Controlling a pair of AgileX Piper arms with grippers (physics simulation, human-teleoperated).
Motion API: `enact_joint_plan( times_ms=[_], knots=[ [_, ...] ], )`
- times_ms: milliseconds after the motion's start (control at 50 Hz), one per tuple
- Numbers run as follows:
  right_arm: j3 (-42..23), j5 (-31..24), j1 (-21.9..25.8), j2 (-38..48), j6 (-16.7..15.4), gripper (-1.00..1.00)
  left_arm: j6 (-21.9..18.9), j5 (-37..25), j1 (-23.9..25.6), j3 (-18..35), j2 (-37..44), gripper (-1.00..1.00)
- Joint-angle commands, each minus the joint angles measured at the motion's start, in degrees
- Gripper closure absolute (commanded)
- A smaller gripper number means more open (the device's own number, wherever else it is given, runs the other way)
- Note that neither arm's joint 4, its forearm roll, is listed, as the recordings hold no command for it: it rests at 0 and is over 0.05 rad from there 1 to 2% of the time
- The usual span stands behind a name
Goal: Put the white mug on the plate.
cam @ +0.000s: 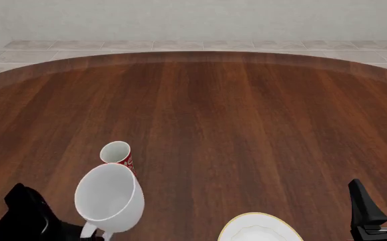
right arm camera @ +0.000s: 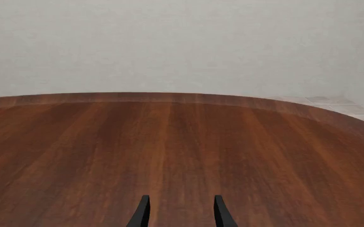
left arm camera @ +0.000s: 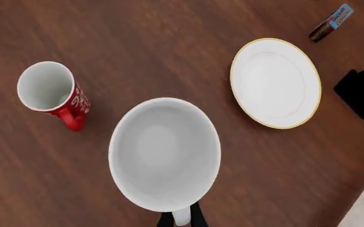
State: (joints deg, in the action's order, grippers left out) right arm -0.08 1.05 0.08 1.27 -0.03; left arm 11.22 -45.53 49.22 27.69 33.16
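Note:
The white mug (left arm camera: pixel 164 153) (cam: pixel 109 197) hangs above the table with its mouth facing the left wrist camera. My left gripper (left arm camera: pixel 182 219) is shut on its handle (left arm camera: pixel 180 216), at the table's near left in the front view. The plate (left arm camera: pixel 275 82) (cam: pixel 259 229), white with a thin gold rim, lies bare on the wood at the near edge, to the right of the mug and apart from it. My right gripper (cam: pixel 383 202) (right arm camera: pixel 181 213) is open over the near right of the table, holding nothing.
A small red mug (left arm camera: pixel 48 91) (cam: pixel 117 153) with white patterns stands upright just beyond the white mug. A small wrapped bar (left arm camera: pixel 331 22) lies past the plate in the left wrist view. The brown wooden table (cam: pixel 247 115) curves away to a tiled floor.

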Motion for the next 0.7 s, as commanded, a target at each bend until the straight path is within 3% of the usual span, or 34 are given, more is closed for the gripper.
enact_joint_plan(
  times_ms=[20, 320, 340, 440, 700],
  knots=[
    [0.0, 0.0, 0.0, 0.0, 0.0, -1.00, -1.1, 4.0, 5.8, 5.1, 6.2, 1.00],
    [0.0, 0.0, 0.0, 0.0, 0.0, -1.00, -4.7, 9.4, 11.7, 8.2, 14.4, 1.00],
    [0.0, 0.0, 0.0, 0.0, 0.0, -1.00, -4.2, 11.0, 14.1, 9.2, 17.7, 1.00],
    [0.0, 0.0, 0.0, 0.0, 0.0, -1.00, -6.2, 14.8, 14.4, 7.9, 20.2, 1.00],
    [0.0, 0.0, 0.0, 0.0, 0.0, -1.00, -6.1, 13.8, 14.6, 9.0, 20.4, 1.00]
  ],
)
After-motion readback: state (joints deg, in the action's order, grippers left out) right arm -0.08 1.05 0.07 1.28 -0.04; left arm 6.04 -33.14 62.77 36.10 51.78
